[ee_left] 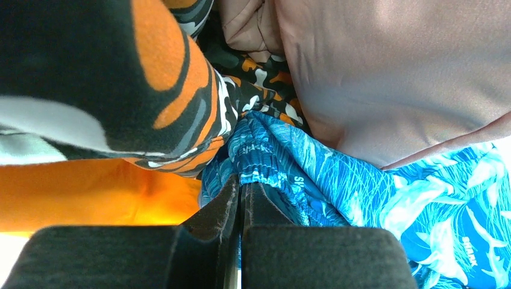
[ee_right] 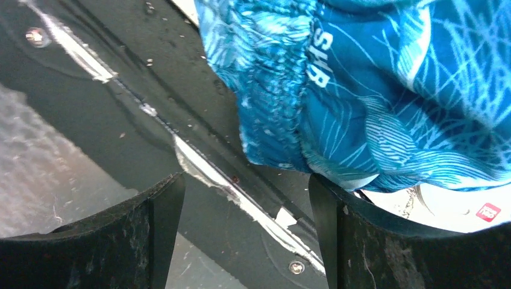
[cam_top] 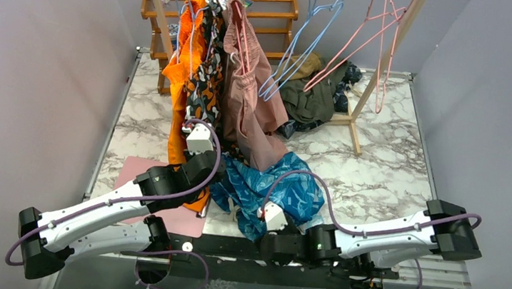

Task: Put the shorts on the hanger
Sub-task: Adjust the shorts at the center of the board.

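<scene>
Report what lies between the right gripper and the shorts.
Nothing lies between them. In the right wrist view the right gripper is open and the shorts hang right at its fingertips. Only the dark base rail shows behind the gap.

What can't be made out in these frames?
1. Left wrist view: whether the shut left fingers actually pinch the shorts; the tips cover the contact.
2. Top view: left fingers, hidden under their own wrist and hanging clothes.
3. Top view: pink hanger hook, cut off by the top edge.
4. Right wrist view: most of the shorts, cut off by top and right edges.
</scene>
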`<state>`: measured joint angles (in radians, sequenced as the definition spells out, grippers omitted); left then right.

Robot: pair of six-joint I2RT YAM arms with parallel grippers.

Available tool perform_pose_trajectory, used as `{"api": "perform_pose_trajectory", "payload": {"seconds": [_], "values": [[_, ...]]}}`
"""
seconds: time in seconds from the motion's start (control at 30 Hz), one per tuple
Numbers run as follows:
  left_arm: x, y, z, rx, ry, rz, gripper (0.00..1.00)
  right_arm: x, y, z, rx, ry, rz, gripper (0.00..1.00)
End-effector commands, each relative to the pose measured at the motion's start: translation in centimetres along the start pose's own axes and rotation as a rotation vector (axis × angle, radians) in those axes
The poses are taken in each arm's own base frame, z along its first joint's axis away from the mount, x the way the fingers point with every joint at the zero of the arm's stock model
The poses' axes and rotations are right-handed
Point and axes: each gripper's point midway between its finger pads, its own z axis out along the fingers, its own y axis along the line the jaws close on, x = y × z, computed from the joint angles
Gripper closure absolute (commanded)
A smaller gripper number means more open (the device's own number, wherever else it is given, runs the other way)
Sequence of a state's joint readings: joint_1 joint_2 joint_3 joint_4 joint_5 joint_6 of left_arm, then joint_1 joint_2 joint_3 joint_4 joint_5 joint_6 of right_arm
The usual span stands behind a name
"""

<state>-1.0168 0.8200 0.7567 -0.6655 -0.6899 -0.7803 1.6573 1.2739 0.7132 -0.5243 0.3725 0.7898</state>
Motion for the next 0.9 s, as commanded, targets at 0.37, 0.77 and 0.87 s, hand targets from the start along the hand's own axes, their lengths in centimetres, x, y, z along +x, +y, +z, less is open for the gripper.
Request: {"api": "perform_pose_trajectory", "payload": {"seconds": [0.37,0.77,0.87], "values": [[-1.0,-0.6,-0.7,0.056,-0.032,-0.029,1.0,-0.6,-3.9,1.2,0.261,-0.105,0.128,0.27],[-0.7,-0.8,-0.8,0.067,-0.019,-0.03,1.0,-2.2,-2.3,0.5,0.153,-0.157,0.102,0.26],[-0.7,-0.9,-0.7,0.07,-0.017,-0.031,1.0,-1.6,-1.4,1.1,0.107,-0.132,0.082,0.21]]}}
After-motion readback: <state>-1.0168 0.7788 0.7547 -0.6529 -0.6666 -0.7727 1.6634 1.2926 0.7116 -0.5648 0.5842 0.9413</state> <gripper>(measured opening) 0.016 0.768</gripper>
